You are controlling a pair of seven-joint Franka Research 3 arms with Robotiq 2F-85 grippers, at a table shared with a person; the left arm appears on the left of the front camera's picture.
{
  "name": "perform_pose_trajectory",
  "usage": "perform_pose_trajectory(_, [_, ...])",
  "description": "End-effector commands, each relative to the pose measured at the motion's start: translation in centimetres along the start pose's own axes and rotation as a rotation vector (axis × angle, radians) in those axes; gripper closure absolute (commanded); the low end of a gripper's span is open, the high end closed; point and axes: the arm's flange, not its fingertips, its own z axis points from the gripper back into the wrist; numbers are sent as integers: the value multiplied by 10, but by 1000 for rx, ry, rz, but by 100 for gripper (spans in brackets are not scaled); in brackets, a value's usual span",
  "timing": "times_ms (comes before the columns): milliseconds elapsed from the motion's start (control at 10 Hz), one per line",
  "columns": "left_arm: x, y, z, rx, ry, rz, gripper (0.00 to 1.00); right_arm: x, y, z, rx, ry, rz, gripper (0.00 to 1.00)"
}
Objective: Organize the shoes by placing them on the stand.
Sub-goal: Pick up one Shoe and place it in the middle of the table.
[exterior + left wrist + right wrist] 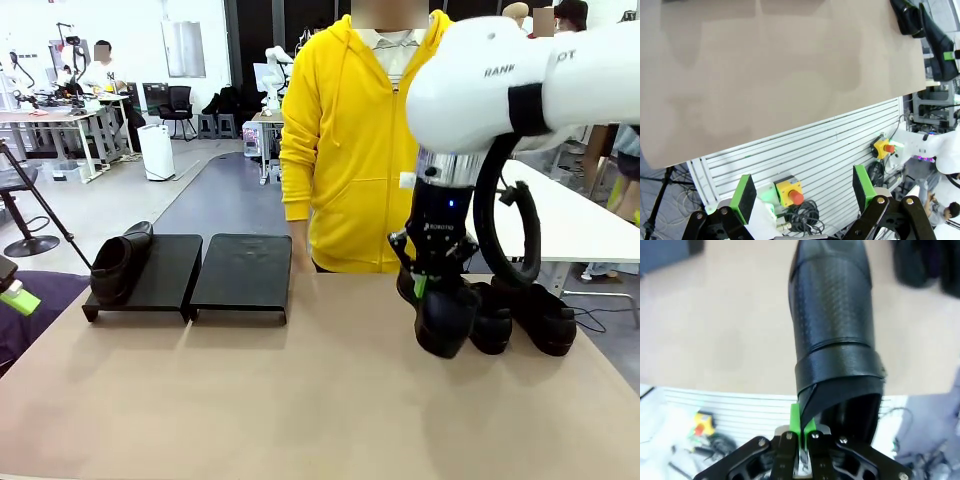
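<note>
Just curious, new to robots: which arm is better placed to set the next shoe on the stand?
Right: the right end effector grips a shoe; the left end effector is open and empty.

The held shoe (832, 330) has its toe cropped.

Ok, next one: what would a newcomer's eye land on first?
The right pincer is shut on a black shoe at the right side of the table, beside two more shoes. Behind stands a person in yellow; another shoe already sits on the left panel of the stand.
</note>
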Motion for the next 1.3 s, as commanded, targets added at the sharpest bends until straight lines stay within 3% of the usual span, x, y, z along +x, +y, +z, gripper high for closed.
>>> perform_pose_trajectory(0, [0, 2, 2, -5, -3, -13, 0, 11, -1, -8, -10, 29, 23, 100])
perform_pose_trajectory(500, [0, 2, 2, -5, -3, -13, 0, -1, 0, -10, -10, 20, 0, 100])
perform_pose_trajectory(900, [0, 2, 2, -5, -3, -13, 0, -72, 123, -29, -238, -203, -60, 100])
perform_pose_trajectory(1200, [0, 2, 2, -5, -3, -13, 0, -70, 196, -72, -213, -232, -12, 100])
